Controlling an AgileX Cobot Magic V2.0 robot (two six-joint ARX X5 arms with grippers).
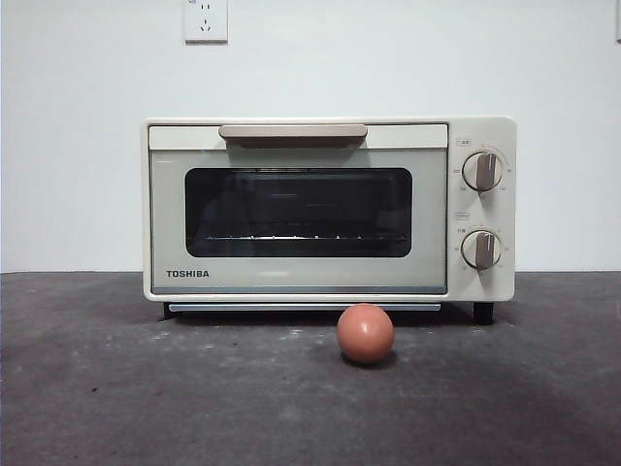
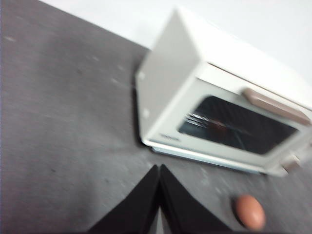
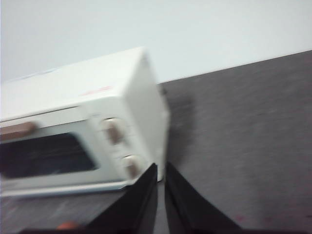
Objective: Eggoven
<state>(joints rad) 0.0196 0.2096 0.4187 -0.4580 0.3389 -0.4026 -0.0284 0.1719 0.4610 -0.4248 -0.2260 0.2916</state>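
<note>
A cream TOSHIBA toaster oven (image 1: pixel 330 209) stands on the dark table with its door closed, a dark glass window and two knobs on its right side. A small reddish-brown egg (image 1: pixel 366 333) lies on the table just in front of the oven, below the door's right part. In the left wrist view the oven (image 2: pixel 195 83) and egg (image 2: pixel 250 212) show ahead of my left gripper (image 2: pixel 159 169), which is shut and empty, well short of both. My right gripper (image 3: pixel 161 166) is shut and empty, hovering off the oven's (image 3: pixel 87 117) knob side. Only a sliver of the egg (image 3: pixel 68 225) shows there.
The dark grey tabletop (image 1: pixel 116 388) spreads around the oven. A white wall with a power socket (image 1: pixel 206 19) rises behind it. Neither arm shows in the front view.
</note>
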